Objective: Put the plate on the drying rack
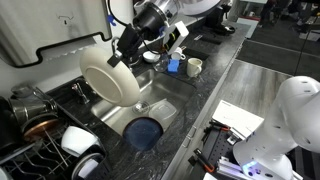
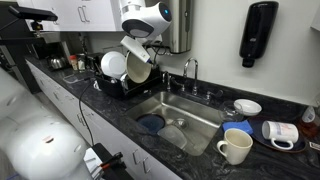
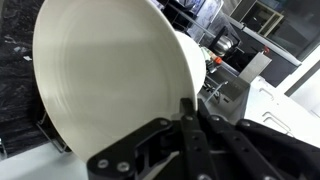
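The cream-beige plate point(image 1: 108, 80) is held on edge, tilted, in the air over the sink's end nearest the rack. My gripper point(image 1: 130, 52) is shut on its rim. The plate also shows in an exterior view point(image 2: 139, 70), right beside the black wire drying rack point(image 2: 112, 90). The rack also shows at the lower left in an exterior view point(image 1: 35, 155). In the wrist view the plate point(image 3: 100, 80) fills the left half, with the black fingers point(image 3: 186, 108) clamped on its edge.
White bowls point(image 2: 112, 65) stand in the rack and also show in an exterior view point(image 1: 76, 140). A dark blue dish point(image 2: 150, 124) lies in the steel sink point(image 2: 200, 108). A cream mug point(image 2: 235, 147) and a faucet point(image 2: 187, 70) are on the dark counter.
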You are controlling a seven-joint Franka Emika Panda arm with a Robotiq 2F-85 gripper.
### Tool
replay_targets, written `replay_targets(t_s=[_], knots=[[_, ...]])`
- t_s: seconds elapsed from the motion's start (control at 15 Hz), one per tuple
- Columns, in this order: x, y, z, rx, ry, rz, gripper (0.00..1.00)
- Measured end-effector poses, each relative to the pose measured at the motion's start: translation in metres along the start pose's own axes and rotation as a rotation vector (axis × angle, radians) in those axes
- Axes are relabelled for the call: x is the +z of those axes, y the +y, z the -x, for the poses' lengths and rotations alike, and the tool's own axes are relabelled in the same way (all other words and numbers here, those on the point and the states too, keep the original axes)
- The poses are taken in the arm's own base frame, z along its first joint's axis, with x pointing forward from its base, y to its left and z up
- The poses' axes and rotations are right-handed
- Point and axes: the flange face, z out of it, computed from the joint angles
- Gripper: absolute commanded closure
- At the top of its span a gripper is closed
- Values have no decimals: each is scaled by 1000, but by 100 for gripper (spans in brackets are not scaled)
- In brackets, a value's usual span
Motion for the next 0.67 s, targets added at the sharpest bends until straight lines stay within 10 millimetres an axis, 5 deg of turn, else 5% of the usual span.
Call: replay_targets(t_s=[0.4, 0.67], knots=[[1, -22, -22, -89, 1, -123, 99], [12, -20, -47, -136, -20, -191, 99]])
